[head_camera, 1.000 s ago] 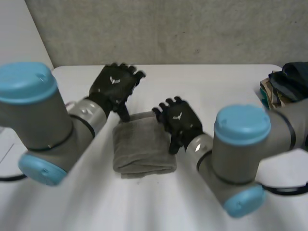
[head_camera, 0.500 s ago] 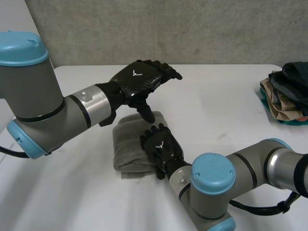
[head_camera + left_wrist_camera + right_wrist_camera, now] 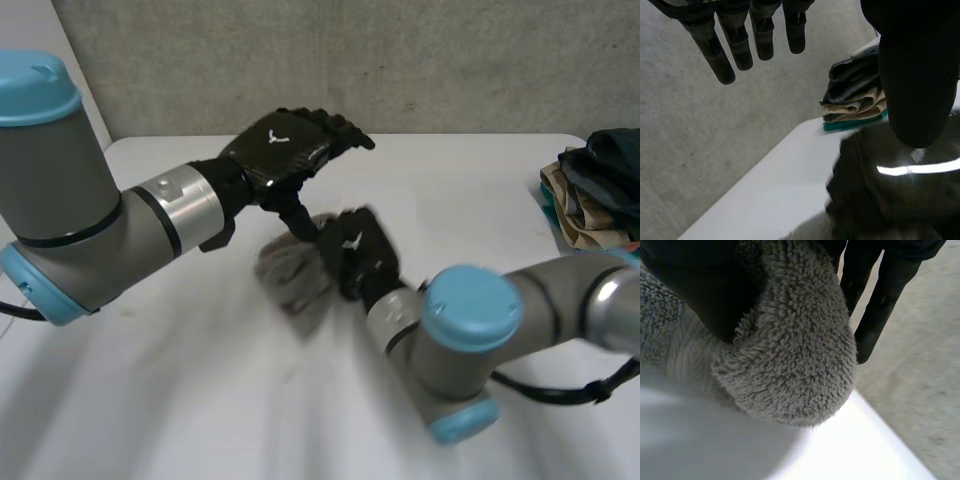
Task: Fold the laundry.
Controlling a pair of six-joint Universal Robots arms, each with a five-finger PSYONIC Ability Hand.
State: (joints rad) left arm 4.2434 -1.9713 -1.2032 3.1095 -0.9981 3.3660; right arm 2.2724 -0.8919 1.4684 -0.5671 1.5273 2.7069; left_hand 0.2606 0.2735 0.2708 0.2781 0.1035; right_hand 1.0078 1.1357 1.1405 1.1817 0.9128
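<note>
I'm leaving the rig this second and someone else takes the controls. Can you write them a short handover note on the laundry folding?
Left hand: open, fingers straight, raised over the table, holding nothing.
Right hand: shut on the grey towel, pinching a rolled edge between thumb and fingers.
Towel: already folded into a compact bundle near mid-table; too blurred to tell if it is lifted.
Stack of folded clothes: at the table's right edge.
Left to do: probably carry the towel to the stack and release it.

White table, grey wall
</note>
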